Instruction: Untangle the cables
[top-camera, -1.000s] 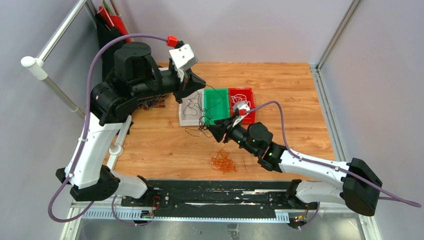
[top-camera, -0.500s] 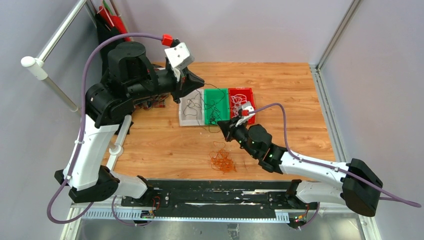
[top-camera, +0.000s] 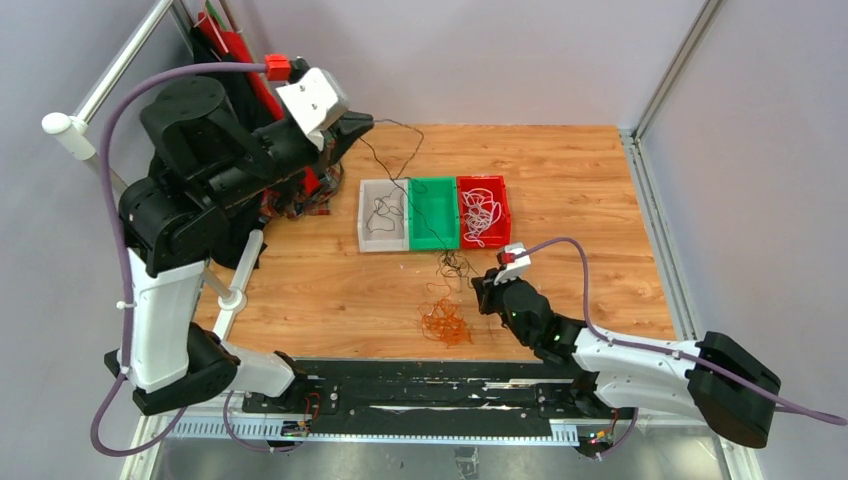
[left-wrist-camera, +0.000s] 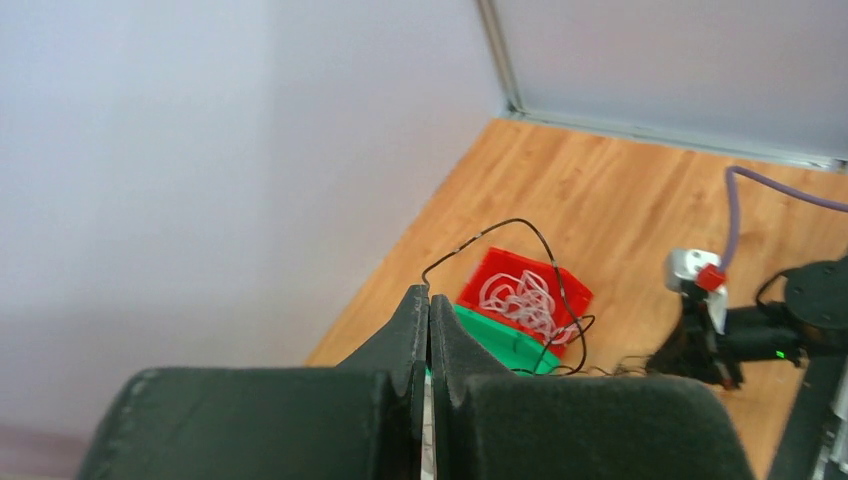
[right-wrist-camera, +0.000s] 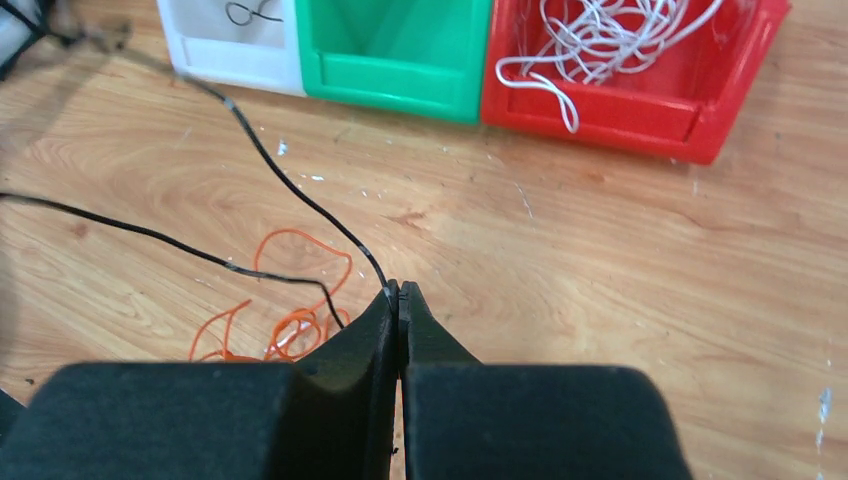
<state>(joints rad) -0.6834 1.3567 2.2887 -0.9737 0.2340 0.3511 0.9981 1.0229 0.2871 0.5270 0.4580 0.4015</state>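
Smooth plastic green bin (top-camera: 433, 212) at mid-desk, rectangular and open-topped, with a white bin (top-camera: 383, 215) touching its left side and a red bin (top-camera: 483, 210) touching its right. In the red one, a loose heap of curly white cables (top-camera: 482, 212); in the white one, a couple of thin dark loops. Left claw (left-wrist-camera: 428, 297) raised high, beyond and left of the green bin, past the white one, matte black fingers clenched flat on a thin black cable (left-wrist-camera: 512, 221). From that pinch, a springy arc of the strand toward the far rim of the green bin, then down diagonally across it, from far left to near right, to a small dark snarl on the desk (top-camera: 580, 200), just on the near side of the green bin. Right claw (right-wrist-camera: 398, 292) low over the warm wood-grain planks, near and right of the green bin's front edge, wedge-shaped tips pressed together on a black strand too; whether the same strand, cannot tell. Orange cables (top-camera: 445, 322) in a wiry, tangled clump flat on the desk, farther to the near side of the green bin, just left of the right claw, apart from all three bins.
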